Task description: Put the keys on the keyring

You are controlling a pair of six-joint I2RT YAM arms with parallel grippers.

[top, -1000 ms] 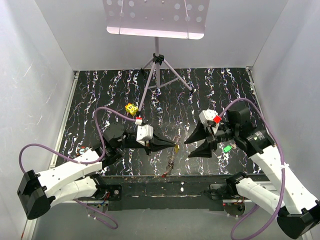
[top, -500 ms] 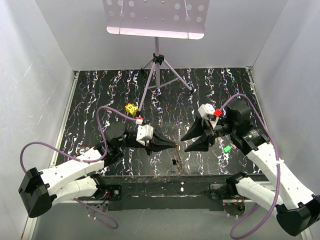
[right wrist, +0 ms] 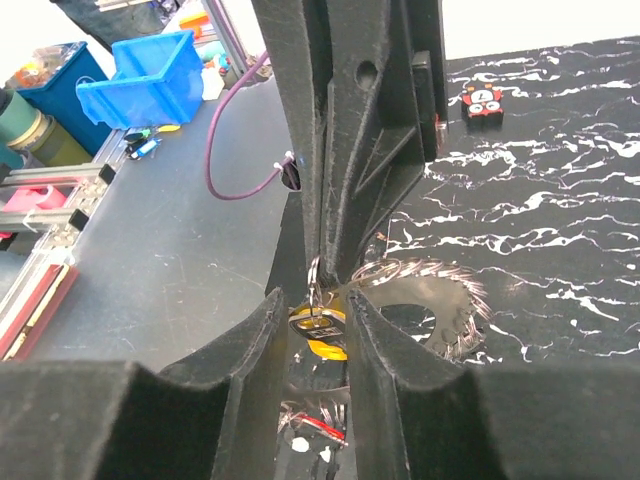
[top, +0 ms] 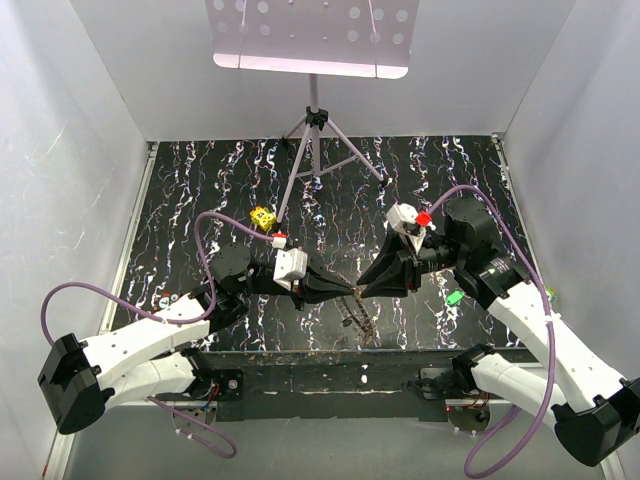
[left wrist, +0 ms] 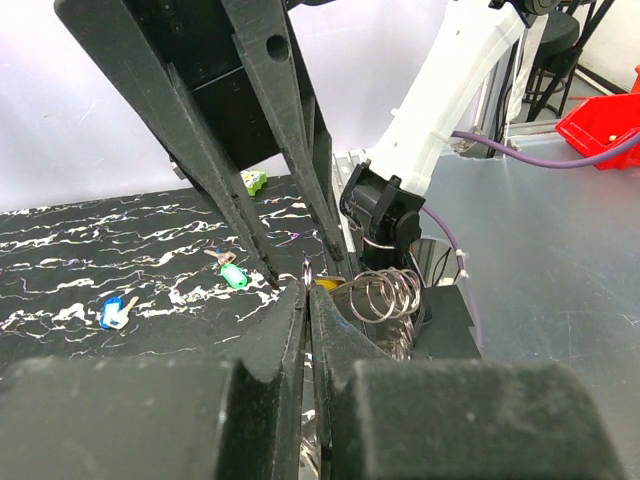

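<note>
My left gripper (top: 349, 293) is shut on the thin wire of the keyring (top: 356, 316), which hangs below it over the table's near edge. In the left wrist view the jaws (left wrist: 307, 288) pinch the wire, with looped rings (left wrist: 386, 295) just beyond. My right gripper (top: 363, 292) meets it tip to tip. In the right wrist view its fingers (right wrist: 316, 322) close on a yellow-and-black key head (right wrist: 320, 330) hanging at the ring; the spiky wreath of grey keys (right wrist: 455, 300) fans right. A green key (top: 455, 297) and a blue key (left wrist: 115, 313) lie on the table.
A yellow dotted cube (top: 263, 217) sits left of centre. A music stand's tripod (top: 315, 150) stands at the back. A small red block (right wrist: 481, 100) lies on the black marbled table (top: 200, 180). White walls enclose three sides.
My right gripper has moved left toward the left gripper and closed from wide open to narrow around the key head. The keyring has swung under the grippers. The left gripper has stayed put.
</note>
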